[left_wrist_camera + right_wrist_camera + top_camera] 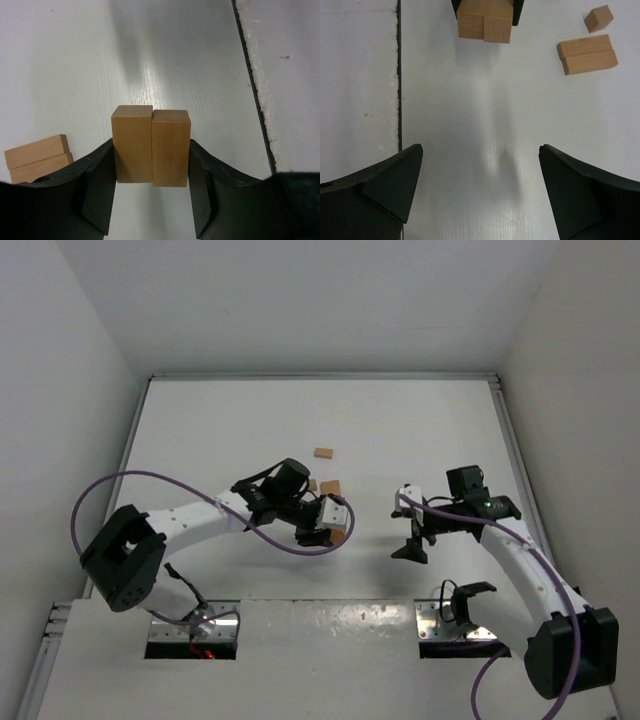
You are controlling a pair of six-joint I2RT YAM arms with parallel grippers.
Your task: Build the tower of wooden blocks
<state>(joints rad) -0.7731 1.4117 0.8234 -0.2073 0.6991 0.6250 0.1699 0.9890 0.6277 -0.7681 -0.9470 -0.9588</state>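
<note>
White walls (80,360) close in a white table (400,420) on three sides, and a purple cable (100,485) loops over each arm. On the right wrist view a dark seam (399,75) runs along the table surface, left of the bare area under that gripper.

The left gripper (335,525) is clenched on two wood blocks (150,145). They stand side by side, touching each other, and each outer face is pressed by one black finger (97,190). Their lower ends are clear of the table.

Just beside this gripper, on the far side, lie two long flat blocks (331,487), set tight against each other. In the left wrist view they appear at the left edge, partly hidden behind the finger. A small cube (598,18) sits near them but apart, a little tilted. One more single block (323,453) lies alone further toward the back wall.

The right gripper (410,540) is released, its fingers (395,185) spread wide, with only bare table between them. It faces the held pair from the right side, well apart from it. Nothing stands between the two grippers.
</note>
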